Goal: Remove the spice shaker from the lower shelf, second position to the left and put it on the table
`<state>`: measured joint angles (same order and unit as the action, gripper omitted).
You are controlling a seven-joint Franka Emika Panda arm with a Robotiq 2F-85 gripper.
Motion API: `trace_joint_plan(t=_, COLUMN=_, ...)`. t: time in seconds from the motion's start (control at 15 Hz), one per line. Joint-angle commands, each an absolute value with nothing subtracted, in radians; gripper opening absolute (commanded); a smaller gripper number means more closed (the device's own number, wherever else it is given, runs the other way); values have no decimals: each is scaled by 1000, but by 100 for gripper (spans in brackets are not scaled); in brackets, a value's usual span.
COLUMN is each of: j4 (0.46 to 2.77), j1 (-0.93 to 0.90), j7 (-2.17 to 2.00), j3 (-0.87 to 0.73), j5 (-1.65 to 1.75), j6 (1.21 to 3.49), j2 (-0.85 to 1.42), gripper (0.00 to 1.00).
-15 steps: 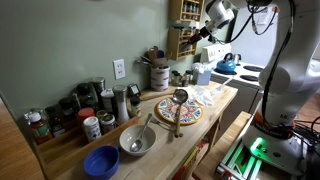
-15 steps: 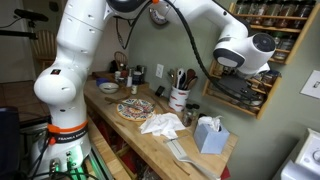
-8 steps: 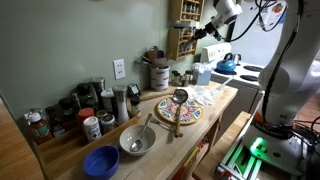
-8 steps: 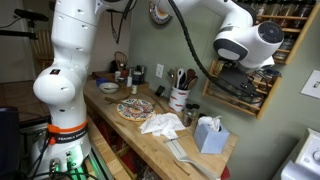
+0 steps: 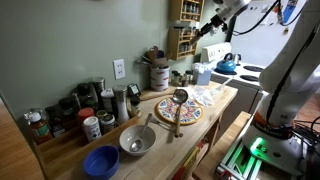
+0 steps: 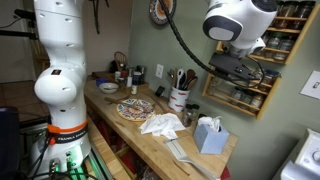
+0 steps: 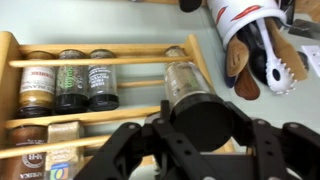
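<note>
In the wrist view my gripper (image 7: pixel 200 135) is shut on the spice shaker (image 7: pixel 185 85), a clear jar with a black cap, held in front of the brown wooden rack (image 7: pixel 110 115). Three jars (image 7: pixel 70 80) stand on the tier left of it, and more jars sit on the tier beneath. In both exterior views the gripper (image 5: pixel 213 25) (image 6: pixel 240 62) hangs close to the wall rack (image 5: pixel 183 30) (image 6: pixel 250 98), above the light-wood table (image 5: pixel 195 122) (image 6: pixel 150 140). The shaker itself is too small to make out there.
A crock of utensils (image 7: pixel 255 40) (image 6: pixel 180 98) stands beside the rack. On the table are a patterned plate (image 5: pixel 178 110), a ladle, a white bowl (image 5: pixel 137 140), a blue bowl (image 5: pixel 101 160), several bottles (image 5: pixel 85 105), a cloth (image 6: pixel 160 123) and a tissue box (image 6: pixel 209 134). A kettle (image 5: pixel 226 64) sits on the stove.
The arm has lifted and drawn back from the rack, carrying the gripper up and away with the shaker in it.
</note>
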<state>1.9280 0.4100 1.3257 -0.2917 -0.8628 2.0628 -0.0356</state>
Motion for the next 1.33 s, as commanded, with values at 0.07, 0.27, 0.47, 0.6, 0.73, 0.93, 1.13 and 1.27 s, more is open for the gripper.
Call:
trace_joint_plan(t=0.07, j4=2026, j1=360, j7=1233, j3=-298, j5=-676, j6=1959, j2=-217, gripper=30)
trace_joint_plan(t=0.27, j4=2049, j1=321, j7=1151, j3=-280, j5=-546, j6=1906, j2=-303, gripper=30)
trace_joint_plan(t=0.47, j4=2058, j1=264, j7=1061, j3=-257, j5=-469, j6=1843, j2=-372, gripper=30)
trace_joint_plan(t=0.6, j4=2060, j1=222, j7=1006, j3=-235, j5=-452, j6=1837, j2=-404, gripper=30)
trace_joint_plan(t=0.73, j4=2060, j1=179, j7=959, j3=-209, j5=-439, j6=1840, j2=-423, gripper=30)
trace_joint_plan(t=0.93, j4=2066, j1=124, j7=895, j3=-165, j5=-396, j6=1839, j2=-439, gripper=30)
trace_joint_plan(t=1.13, j4=2088, j1=55, j7=903, j3=-143, j5=-417, j6=1853, j2=-453, gripper=30)
trace_joint_plan(t=1.27, j4=2056, j1=46, j7=901, j3=-158, j5=-404, j6=1847, j2=-421, gripper=55)
